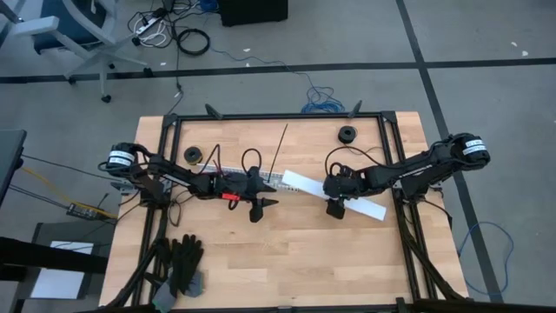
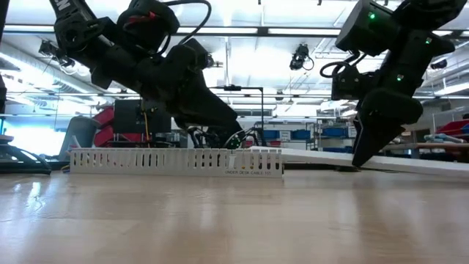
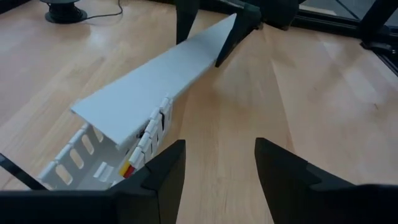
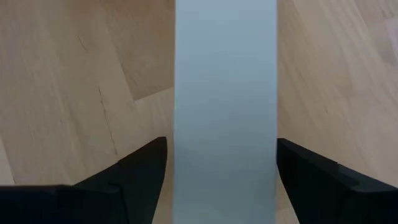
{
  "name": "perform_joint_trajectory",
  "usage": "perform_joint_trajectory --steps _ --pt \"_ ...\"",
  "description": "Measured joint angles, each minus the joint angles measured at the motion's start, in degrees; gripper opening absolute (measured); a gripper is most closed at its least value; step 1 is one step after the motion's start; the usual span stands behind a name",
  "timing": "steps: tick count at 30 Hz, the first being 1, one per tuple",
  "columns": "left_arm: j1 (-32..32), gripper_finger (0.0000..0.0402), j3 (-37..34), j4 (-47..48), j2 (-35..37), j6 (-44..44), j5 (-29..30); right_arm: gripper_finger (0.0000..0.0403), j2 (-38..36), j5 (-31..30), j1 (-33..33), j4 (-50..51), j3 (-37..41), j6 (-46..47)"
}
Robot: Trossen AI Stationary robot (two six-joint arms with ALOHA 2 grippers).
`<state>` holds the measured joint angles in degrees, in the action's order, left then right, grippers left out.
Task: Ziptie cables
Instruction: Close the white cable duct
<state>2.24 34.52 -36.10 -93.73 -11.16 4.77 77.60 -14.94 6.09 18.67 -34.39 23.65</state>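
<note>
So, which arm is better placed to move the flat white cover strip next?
The right arm. Its gripper straddles the white cover strip, jaws open on either side. The left gripper sits by the slotted channel, its jaws holding nothing.

white slotted channel (image 2: 176, 161), white lid (image 4: 225, 106), red wire (image 1: 231, 196).

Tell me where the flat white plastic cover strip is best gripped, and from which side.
Probably across its narrow width, coming down from above. The flat white plastic cover strip is long, thin and straight-edged, and the right gripper already straddles it with open fingers, one on each long edge. Its other end leans on the white slotted plastic channel, so grip the free end.
</note>
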Motion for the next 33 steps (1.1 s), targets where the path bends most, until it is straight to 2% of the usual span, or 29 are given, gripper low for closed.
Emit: perform_joint_trajectory --steps 6,11,19,23,28,33 --pt "0.00 0.0168 0.00 -0.27 0.00 -0.02 -0.02 0.0276 0.00 -0.08 0.02 -0.47 0.00 -0.86" --pt "0.00 0.0168 0.00 -0.35 0.00 -1.11 -0.02 0.0272 0.00 -0.66 0.02 -5.91 0.00 -3.60" --pt "0.07 0.0168 0.00 -0.37 0.00 -1.51 -0.03 0.0270 0.00 -4.93 -1.30 -10.36 0.00 -12.81" --pt "0.11 0.0168 0.00 -0.37 0.00 -1.53 -0.04 0.0268 0.00 -4.37 -3.16 -12.17 0.00 -16.27" --pt "0.11 0.0168 0.00 -0.39 0.00 -1.53 -0.04 0.0272 0.09 0.94 -4.92 -17.66 0.00 -16.42" --pt "0.11 0.0168 0.00 -0.44 0.00 -1.53 -0.04 0.0267 1.23 1.25 -5.09 -19.73 -0.02 -17.90"
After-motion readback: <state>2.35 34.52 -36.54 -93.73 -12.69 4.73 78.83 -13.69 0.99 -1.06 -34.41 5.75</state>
